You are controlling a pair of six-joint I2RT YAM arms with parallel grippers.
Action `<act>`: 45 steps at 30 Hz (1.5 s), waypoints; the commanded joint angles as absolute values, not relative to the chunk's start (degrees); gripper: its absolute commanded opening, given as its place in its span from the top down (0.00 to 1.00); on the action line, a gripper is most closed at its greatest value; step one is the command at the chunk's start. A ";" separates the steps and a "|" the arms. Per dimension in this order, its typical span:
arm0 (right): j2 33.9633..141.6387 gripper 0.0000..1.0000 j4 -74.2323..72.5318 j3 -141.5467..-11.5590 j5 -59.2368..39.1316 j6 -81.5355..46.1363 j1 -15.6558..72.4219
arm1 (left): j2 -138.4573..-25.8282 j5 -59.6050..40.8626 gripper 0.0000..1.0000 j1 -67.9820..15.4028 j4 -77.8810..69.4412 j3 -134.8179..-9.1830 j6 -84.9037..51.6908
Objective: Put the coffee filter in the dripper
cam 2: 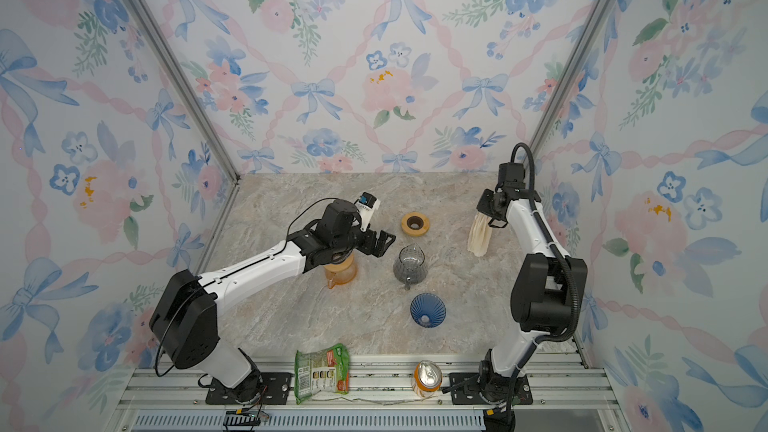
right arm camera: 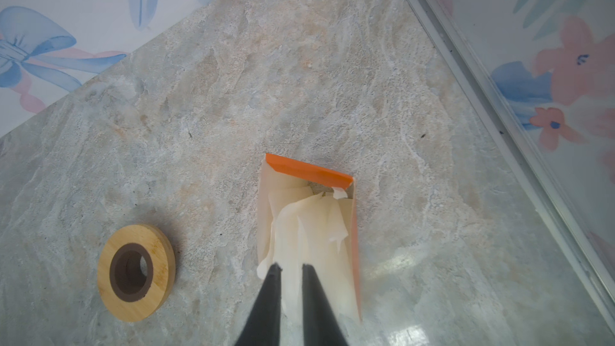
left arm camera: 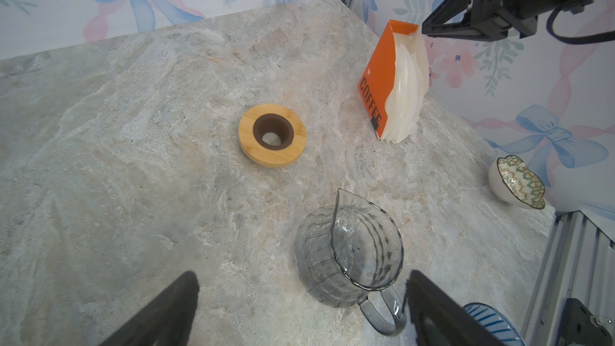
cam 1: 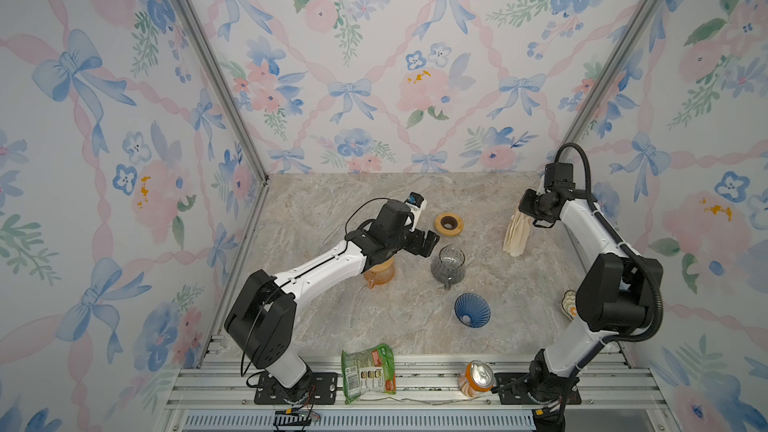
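The coffee filters are a bunch of white papers standing in an orange box at the back right, also in both top views. My right gripper hangs over the box top, its jaws a narrow gap apart with filter paper showing in the gap; whether they pinch it I cannot tell. The dripper, a blue ribbed cone, stands near the front, apart from both grippers. My left gripper is open and empty, well above the table, to the left of a glass pitcher.
A clear glass pitcher stands mid-table and a wooden ring behind it. An orange jug sits under my left arm. A patterned dish leans by the right arm. A snack bag and a can lie on the front rail.
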State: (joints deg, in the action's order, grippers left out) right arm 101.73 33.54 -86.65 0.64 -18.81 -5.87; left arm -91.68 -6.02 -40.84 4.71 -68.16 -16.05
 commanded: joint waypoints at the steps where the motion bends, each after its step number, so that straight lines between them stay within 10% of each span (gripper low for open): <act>1: 104.37 0.84 37.27 -89.19 0.67 -17.39 -5.45 | -92.52 -6.95 0.02 -40.61 4.46 -69.96 -15.64; 45: 108.88 1.00 37.83 -91.92 3.28 -15.80 -5.83 | -94.61 -7.72 0.02 -40.69 5.09 -72.51 -16.00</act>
State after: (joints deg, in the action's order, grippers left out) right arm 109.89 37.34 -90.96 2.22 -16.21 -5.93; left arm -93.71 -6.87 -40.84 4.75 -71.05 -16.08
